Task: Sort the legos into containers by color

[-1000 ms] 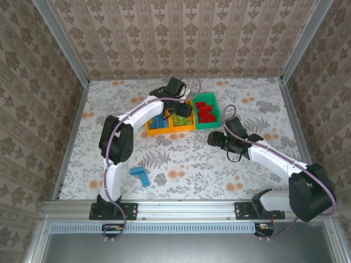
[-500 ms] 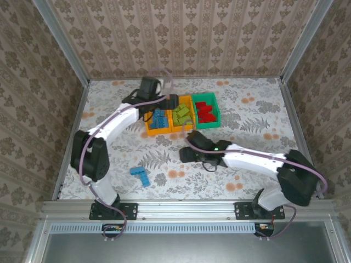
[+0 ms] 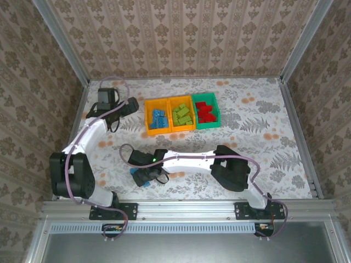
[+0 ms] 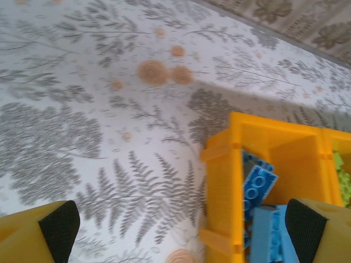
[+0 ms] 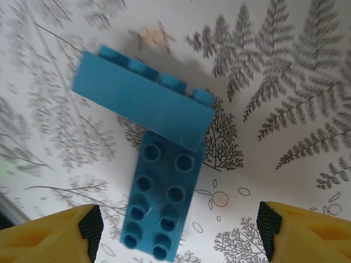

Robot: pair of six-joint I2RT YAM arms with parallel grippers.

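table: the white tabletop with a grey fern and orange flower print (image 3: 263,109) carries everything you see.
left claw: your left gripper (image 3: 131,104) hangs just left of the bin row; in its wrist view (image 4: 184,227) the jaws are spread wide with nothing between them.
right claw: your right gripper (image 3: 147,176) is low over the near left of the table, jaws apart (image 5: 180,229), straddling a brick without touching it.
bins: three plastic bins touch in a row at the far middle: left orange-yellow bin (image 3: 158,133), middle orange-yellow bin (image 3: 183,130), green bin (image 3: 208,125).
sorted bricks: blue bricks (image 3: 158,118) lie in the left bin, lime green bricks (image 3: 182,113) in the middle one, red bricks (image 3: 205,111) in the green one.
loose bricks: a blue brick on its side (image 5: 142,109) touches the end of a studs-up blue brick (image 5: 162,203) on the table.
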